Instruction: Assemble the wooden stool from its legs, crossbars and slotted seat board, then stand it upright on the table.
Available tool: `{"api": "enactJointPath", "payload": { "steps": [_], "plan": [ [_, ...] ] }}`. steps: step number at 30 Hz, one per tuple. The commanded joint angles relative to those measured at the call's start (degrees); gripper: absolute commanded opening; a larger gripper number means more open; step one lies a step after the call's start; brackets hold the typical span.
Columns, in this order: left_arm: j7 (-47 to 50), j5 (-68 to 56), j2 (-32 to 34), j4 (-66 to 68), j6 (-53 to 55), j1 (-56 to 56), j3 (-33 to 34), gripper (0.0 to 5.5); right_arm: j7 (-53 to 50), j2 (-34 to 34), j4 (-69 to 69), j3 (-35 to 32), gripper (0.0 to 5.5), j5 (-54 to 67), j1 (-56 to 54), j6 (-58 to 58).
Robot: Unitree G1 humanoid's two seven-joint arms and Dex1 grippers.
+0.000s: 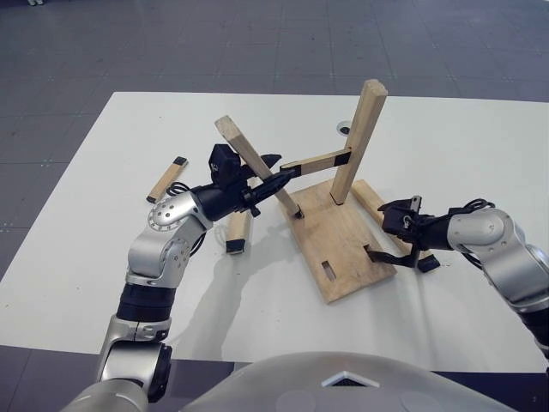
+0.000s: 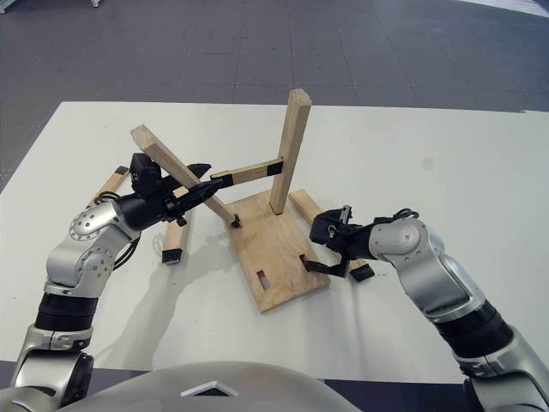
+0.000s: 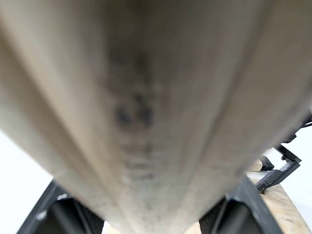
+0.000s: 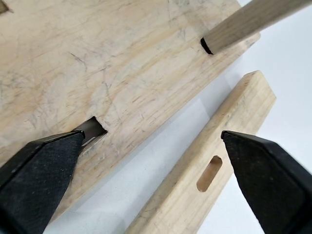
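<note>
Your left gripper [image 1: 273, 174] is clamped on the tilted leg [image 1: 243, 148], left of centre in the head view, with the leg's foot at the seat board [image 1: 347, 249] lying flat mid-frame. The right gripper [image 4: 153, 136] hangs spread wide over the board's right edge and a loose leg [image 4: 214, 180]. The parts look light, stiff and smooth, so grip them mid-length; the fingers hide whether the crossbar [image 1: 316, 162] from the upright leg [image 1: 360, 137] sits in the tilted leg.
</note>
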Motion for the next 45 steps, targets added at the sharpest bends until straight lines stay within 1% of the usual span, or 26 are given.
{"api": "enactJointPath", "payload": {
  "steps": [1,8,11,13,17,29,33,36,45],
  "plan": [
    [-0.06,2.27,0.46,-0.35,2.88,1.75,-2.03,2.05,0.8,-0.44,2.75,0.26,5.18,-1.44,-0.8,-0.74],
    [-0.17,2.41,-0.2,-1.39,3.59,1.92,-2.68,2.05,1.96,-0.2,4.61,0.49,5.18,-2.0,-2.78,-2.33],
    [-1.91,3.17,1.56,-0.98,3.69,3.1,-2.67,2.05,2.55,-0.19,4.32,0.34,5.18,-1.88,-3.03,-2.39],
    [-4.39,3.63,4.07,-0.13,4.27,3.49,-2.86,2.05,2.98,-0.08,4.39,0.32,5.18,-1.95,-3.39,-2.53],
    [-7.92,4.37,7.17,2.25,4.23,2.32,-2.36,2.05,3.12,0.04,4.2,0.02,5.18,-2.15,-3.11,-2.65],
    [-5.25,4.8,4.38,3.6,2.81,3.81,-2.33,2.05,3.03,0.6,3.42,-0.02,5.18,-2.21,-2.63,-2.51],
    [-6.41,2.42,4.21,4.32,5.42,4.57,-2.4,2.05,3.03,0.65,3.65,0.3,5.18,-2.46,-2.47,-2.92],
    [-9.03,1.32,5.93,5.27,8.05,4.39,-3.79,2.05,3.08,0.68,3.84,0.34,5.18,-2.54,-2.52,-3.06],
    [-14.4,3.2,11.19,6.06,8.44,0.84,-8.14,2.05,3.25,1.16,3.72,0.26,5.18,-2.88,-2.62,-2.99]
  ]
}}
